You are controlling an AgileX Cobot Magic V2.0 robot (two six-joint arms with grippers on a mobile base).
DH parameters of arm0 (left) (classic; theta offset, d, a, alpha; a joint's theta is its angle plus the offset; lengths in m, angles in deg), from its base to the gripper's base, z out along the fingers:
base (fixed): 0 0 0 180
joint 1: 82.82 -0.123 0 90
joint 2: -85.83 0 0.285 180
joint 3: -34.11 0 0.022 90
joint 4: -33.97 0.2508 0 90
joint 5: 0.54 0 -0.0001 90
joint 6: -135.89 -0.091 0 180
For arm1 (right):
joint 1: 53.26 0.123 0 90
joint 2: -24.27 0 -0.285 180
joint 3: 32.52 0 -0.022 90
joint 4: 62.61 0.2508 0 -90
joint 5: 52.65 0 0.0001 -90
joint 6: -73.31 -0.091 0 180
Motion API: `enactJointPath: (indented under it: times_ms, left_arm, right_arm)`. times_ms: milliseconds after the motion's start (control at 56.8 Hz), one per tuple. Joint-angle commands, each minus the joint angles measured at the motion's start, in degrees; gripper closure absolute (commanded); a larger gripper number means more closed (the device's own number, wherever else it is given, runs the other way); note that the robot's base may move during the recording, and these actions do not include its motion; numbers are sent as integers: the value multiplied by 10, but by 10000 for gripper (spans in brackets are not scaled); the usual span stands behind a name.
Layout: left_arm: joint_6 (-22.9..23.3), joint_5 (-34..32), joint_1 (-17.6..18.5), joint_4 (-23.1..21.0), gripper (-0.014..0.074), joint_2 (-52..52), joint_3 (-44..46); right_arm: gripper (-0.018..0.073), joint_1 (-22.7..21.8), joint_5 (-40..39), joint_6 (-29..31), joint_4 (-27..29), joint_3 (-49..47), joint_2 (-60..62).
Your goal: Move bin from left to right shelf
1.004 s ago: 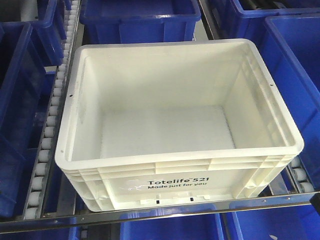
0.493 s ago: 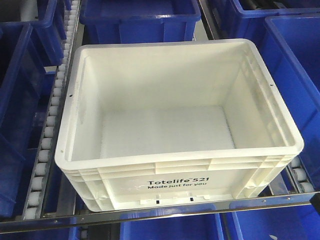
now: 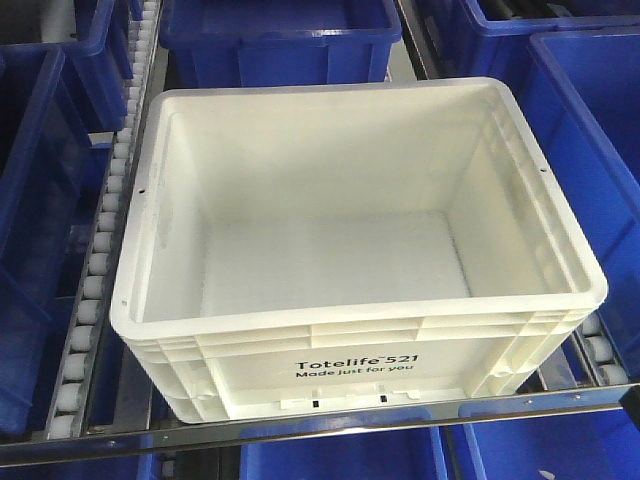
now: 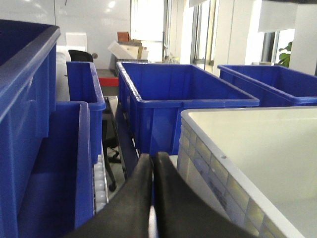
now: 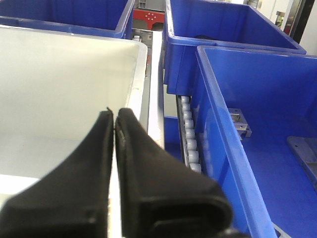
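The bin [image 3: 360, 350] is a large white empty tote with "Totelife 521" printed on its near side. It rests on the roller shelf in the middle of the front view. Only the dark tip of my right gripper shows in that view, at the lower right edge. In the left wrist view my left gripper [image 4: 152, 157] is shut with nothing in it, in front of the shelf, pointing toward the gap beside the bin's ribbed left wall [image 4: 210, 166]. In the right wrist view my right gripper [image 5: 113, 113] is shut and holds nothing, in front of the bin close to its front right corner.
Blue bins surround the white one: behind [image 3: 280, 40], to the left [image 3: 30, 200] and to the right [image 3: 600, 150]. White roller tracks [image 3: 95, 290] run along both sides. A metal rail [image 3: 330, 425] crosses the shelf front, with more blue bins below it.
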Motion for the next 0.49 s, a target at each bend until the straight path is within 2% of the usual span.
enactJointPath:
  times_ms: [0,194,282,476]
  left_arm:
    - [2,-44,1,-23,603,-23,-5]
    - [-45,-41,1,-94,603,-79,-48]
    - [-64,-35,1,-100,603,-92,-61]
    - [-71,-25,1,-98,603,-106,-87]
  right_arm:
    - [567,2,-45,6,-1,-16,-3]
    - [567,2,-45,6,-1,-16,-3]
    - [567,2,-45,6,-1,-16,-3]
    - [567,2,-45,6,-1,-16,-3]
